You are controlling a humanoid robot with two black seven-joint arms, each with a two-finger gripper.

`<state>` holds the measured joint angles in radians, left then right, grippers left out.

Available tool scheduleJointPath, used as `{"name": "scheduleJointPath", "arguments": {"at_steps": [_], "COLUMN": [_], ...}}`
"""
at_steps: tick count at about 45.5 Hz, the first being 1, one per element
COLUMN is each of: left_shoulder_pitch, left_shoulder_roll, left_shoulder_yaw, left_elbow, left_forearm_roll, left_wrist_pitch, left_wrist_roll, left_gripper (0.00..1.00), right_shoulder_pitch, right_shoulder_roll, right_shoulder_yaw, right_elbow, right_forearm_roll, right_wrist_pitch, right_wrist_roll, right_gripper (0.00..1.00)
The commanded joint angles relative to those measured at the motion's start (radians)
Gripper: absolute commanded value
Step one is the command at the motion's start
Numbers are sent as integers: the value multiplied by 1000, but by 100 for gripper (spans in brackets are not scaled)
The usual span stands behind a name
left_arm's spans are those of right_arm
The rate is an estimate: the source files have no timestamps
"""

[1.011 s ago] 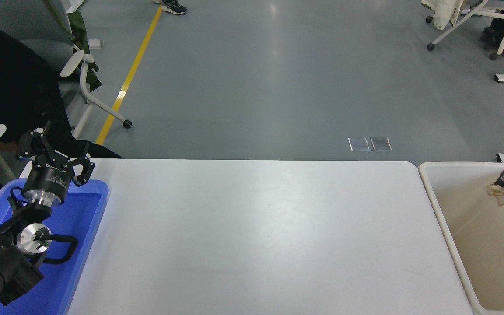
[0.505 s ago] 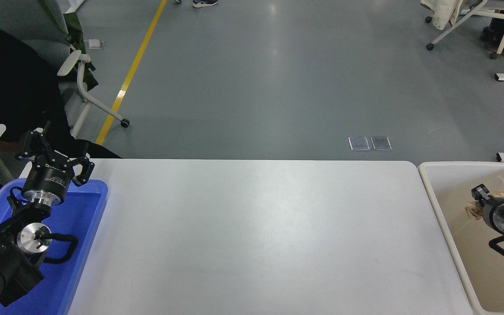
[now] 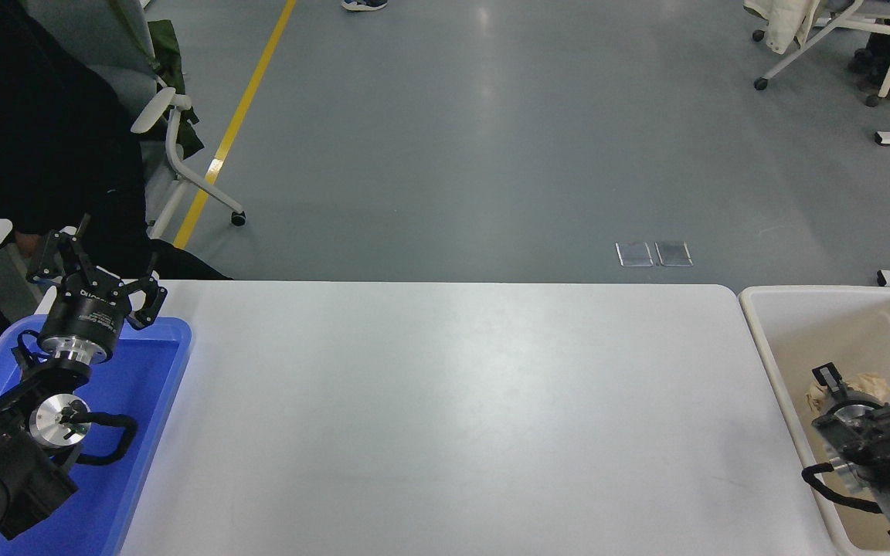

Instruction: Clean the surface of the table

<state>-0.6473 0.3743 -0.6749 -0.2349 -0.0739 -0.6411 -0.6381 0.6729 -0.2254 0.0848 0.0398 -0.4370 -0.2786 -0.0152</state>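
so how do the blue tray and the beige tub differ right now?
The blue tray sits at the table's left end; the beige tub at its right. The tray looks shallow, the tub deep. The right gripper holds a crumpled pale wad in the tub. Each has a gripper over it: left, right.

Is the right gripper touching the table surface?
Apart. In the head view the right gripper sits inside the beige tub, beyond the table surface edge, holding a crumpled rag.

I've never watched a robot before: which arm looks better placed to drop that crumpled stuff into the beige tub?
The right gripper, probably: it is over the beige tub holding the crumpled wad. The left gripper sits far off above the blue tray.
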Motion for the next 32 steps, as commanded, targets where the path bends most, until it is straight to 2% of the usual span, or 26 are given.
{"name": "scheduleJointPath", "arguments": {"at_steps": [1,5,6,7,9,18,32], "left_shoulder_pitch": [0,1,0,0,0,0,0], "left_shoulder_roll": [0,0,0,0,0,0,0], "left_shoulder_yaw": [0,0,0,0,0,0,0], "left_elbow": [0,0,0,-1,0,0,-1], "left_forearm_roll": [0,0,0,0,0,0,0], "left_wrist_pitch": [0,0,0,0,0,0,0], "left_wrist_roll": [0,0,0,0,0,0,0], "left_gripper": [100,100,100,100,100,100,100], "right_shoulder_pitch": [-15,-15,-15,-15,-12,-12,-3], "right_shoulder_roll": [12,14,14,14,12,8,0], "right_shoulder_yaw": [7,9,7,9,9,6,6], "right_elbow": [-14,-14,-14,-14,-17,-17,-18], "right_forearm_roll": [15,17,17,17,20,125,132], "right_wrist_pitch": [-19,-21,-22,-22,-27,-30,-28], "right_wrist_roll": [11,9,9,9,9,9,9], "right_gripper": [0,0,9,34,100,100,100]}}
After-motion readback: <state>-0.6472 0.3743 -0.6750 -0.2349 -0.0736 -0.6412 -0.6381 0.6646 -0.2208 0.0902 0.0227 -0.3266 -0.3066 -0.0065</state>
